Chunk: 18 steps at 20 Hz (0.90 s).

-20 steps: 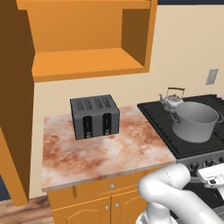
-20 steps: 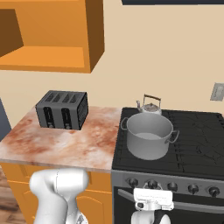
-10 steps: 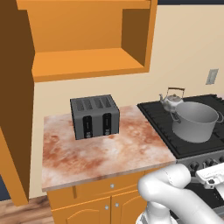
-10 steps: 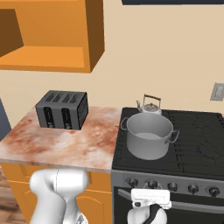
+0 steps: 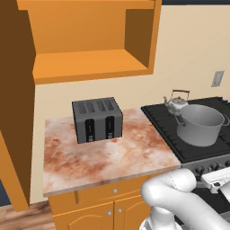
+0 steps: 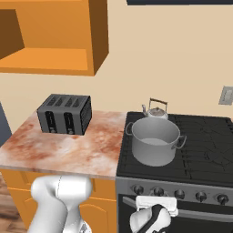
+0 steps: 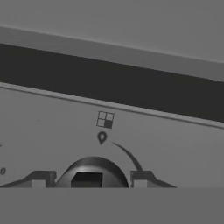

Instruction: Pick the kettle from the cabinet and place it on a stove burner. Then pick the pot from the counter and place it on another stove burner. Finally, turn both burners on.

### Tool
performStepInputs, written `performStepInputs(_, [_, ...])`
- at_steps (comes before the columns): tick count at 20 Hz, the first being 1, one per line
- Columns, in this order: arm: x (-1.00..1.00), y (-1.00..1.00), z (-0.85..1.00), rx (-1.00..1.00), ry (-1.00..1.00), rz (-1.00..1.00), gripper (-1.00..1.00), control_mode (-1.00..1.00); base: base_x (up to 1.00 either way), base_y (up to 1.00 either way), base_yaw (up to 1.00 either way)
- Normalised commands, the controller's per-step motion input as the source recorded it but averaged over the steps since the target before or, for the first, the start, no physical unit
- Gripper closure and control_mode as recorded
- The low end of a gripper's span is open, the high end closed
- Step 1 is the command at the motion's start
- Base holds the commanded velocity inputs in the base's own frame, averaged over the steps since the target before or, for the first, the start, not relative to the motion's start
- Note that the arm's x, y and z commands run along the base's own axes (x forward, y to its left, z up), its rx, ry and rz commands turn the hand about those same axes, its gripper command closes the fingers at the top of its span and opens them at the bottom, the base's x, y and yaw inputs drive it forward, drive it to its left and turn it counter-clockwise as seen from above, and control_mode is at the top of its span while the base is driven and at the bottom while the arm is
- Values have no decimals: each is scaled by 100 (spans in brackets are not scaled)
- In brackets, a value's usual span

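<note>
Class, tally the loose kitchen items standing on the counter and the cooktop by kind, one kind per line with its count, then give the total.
Toaster: 1, on the counter
Kettle: 1, on the cooktop, behind the pot
Pot: 1, on the cooktop, in front of the kettle
Total: 3

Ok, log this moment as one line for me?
phase: burner ignition | small shiny silver kettle: rear burner | large grey steel pot: front burner | gripper: fingers straddling dark stove knob, not clamped
</note>
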Motion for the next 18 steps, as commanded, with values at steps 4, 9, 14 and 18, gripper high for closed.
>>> performStepInputs(4, [-18, -16, 20, -10, -2, 6, 100, -100, 0, 0, 0])
performStepInputs(9, [-40, -5, 1, -11, -12, 3, 100, -100, 0, 0, 0])
performStepInputs(14, [-27, -18, 22, -9, -12, 7, 100, -100, 0, 0, 0])
performStepInputs(18, [-19, -28, 33, -9, -7, 12, 100, -100, 0, 0, 0])
